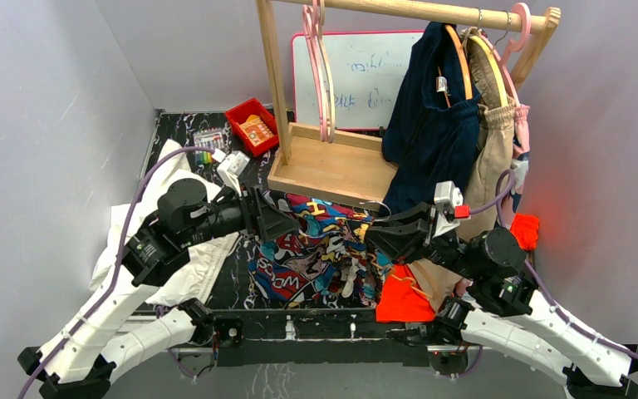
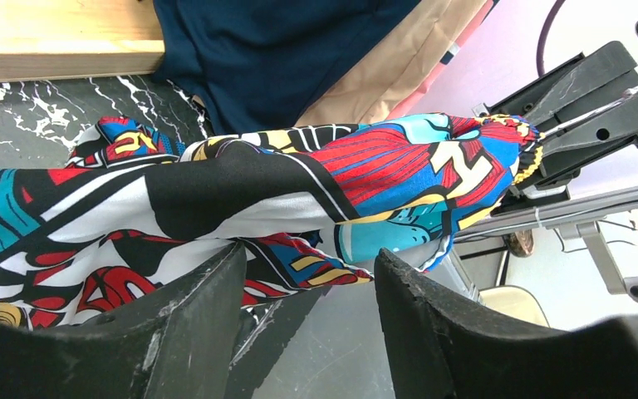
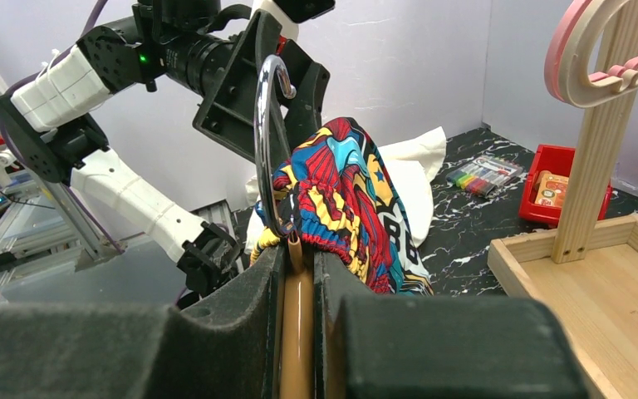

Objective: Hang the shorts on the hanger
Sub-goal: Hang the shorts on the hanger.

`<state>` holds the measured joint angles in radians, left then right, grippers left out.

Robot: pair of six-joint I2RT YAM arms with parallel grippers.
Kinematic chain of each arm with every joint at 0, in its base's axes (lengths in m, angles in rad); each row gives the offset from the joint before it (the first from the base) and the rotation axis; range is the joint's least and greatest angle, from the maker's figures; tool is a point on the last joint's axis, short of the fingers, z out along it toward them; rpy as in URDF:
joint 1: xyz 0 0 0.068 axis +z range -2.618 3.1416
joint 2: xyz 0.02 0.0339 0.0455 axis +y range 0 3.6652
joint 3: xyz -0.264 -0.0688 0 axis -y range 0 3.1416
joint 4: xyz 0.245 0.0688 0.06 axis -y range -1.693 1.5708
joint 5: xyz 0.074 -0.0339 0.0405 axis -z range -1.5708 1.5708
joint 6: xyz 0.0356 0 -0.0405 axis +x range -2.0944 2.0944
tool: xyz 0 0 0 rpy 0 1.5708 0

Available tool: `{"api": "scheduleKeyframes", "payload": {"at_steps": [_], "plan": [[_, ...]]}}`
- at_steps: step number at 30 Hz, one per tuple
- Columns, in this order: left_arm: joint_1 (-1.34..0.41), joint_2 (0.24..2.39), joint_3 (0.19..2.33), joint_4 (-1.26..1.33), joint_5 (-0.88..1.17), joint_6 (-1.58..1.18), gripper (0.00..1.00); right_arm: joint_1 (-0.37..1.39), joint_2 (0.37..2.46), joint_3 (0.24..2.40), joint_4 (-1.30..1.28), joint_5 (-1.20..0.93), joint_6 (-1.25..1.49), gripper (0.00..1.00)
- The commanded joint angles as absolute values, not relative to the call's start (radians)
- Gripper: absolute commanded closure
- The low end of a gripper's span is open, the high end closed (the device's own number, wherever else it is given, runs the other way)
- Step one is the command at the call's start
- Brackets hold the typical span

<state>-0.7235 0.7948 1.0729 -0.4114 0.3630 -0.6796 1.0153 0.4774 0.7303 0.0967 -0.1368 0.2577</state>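
The comic-print shorts (image 1: 320,253) hang above the dark marbled table between my two arms. Their gathered waistband (image 3: 332,191) is raised and drapes over the light-orange hanger (image 3: 296,324), whose silver hook (image 3: 264,141) rises above the cloth. My right gripper (image 3: 299,249) is shut on the hanger's slim bar, and the waistband bunches against its tip (image 2: 507,145). My left gripper (image 2: 309,253) stands open just below the stretched shorts (image 2: 241,199). A loose fold of cloth hangs over the gap between its fingers (image 2: 183,332), and neither finger presses on it.
A wooden rack's base tray (image 1: 332,170) stands right behind the shorts. A navy garment (image 1: 428,116), a beige one (image 1: 490,158) and pink hangers (image 1: 320,75) hang from it. A white cloth (image 1: 191,266) lies left, an orange-red cloth (image 1: 403,301) front right, a red bin (image 1: 251,125) behind.
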Motion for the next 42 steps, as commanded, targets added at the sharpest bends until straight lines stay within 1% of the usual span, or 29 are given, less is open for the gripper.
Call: {"api": "scheduleKeyframes", "payload": {"at_steps": [1, 4, 6, 9, 14, 16, 17, 18, 33, 38, 42], "plan": [[-0.724, 0.784, 1.07, -0.409, 0.352, -0.704, 0.43, 1.014, 0.465, 0.756, 0.217, -0.121, 0.249, 1.0], [-0.724, 0.791, 1.062, -0.411, 0.337, -0.71, 0.43, 1.014, 0.465, 0.755, 0.216, -0.123, 0.252, 1.0], [-0.724, 0.8, 1.061, -0.411, 0.33, -0.71, 0.47, 1.013, 0.467, 0.755, 0.217, -0.125, 0.255, 1.0], [-0.723, 0.812, 1.066, -0.41, 0.321, -0.71, 0.6, 1.014, 0.467, 0.755, 0.217, -0.126, 0.255, 1.0], [-0.724, 0.821, 1.08, -0.409, 0.316, -0.707, 0.77, 1.013, 0.467, 0.753, 0.214, -0.13, 0.257, 1.0], [-0.724, 0.821, 1.089, -0.407, 0.316, -0.703, 0.89, 1.014, 0.466, 0.752, 0.213, -0.129, 0.259, 1.0], [-0.723, 0.82, 1.095, -0.407, 0.316, -0.7, 0.99, 1.014, 0.465, 0.752, 0.212, -0.128, 0.259, 1.0], [-0.724, 0.819, 1.101, -0.407, 0.315, -0.698, 1.0, 1.014, 0.463, 0.752, 0.209, -0.126, 0.257, 1.0], [-0.723, 0.785, 1.249, -0.44, 0.223, -0.635, 1.0, 1.013, 0.476, 0.799, 0.107, -0.124, 0.218, 1.0], [-0.724, 0.821, 1.253, -0.444, 0.264, -0.626, 1.0, 1.014, 0.469, 0.791, 0.14, -0.143, 0.235, 1.0], [-0.723, 0.863, 1.241, -0.479, 0.358, -0.623, 1.0, 1.014, 0.44, 0.77, 0.2, -0.13, 0.254, 1.0]]}}
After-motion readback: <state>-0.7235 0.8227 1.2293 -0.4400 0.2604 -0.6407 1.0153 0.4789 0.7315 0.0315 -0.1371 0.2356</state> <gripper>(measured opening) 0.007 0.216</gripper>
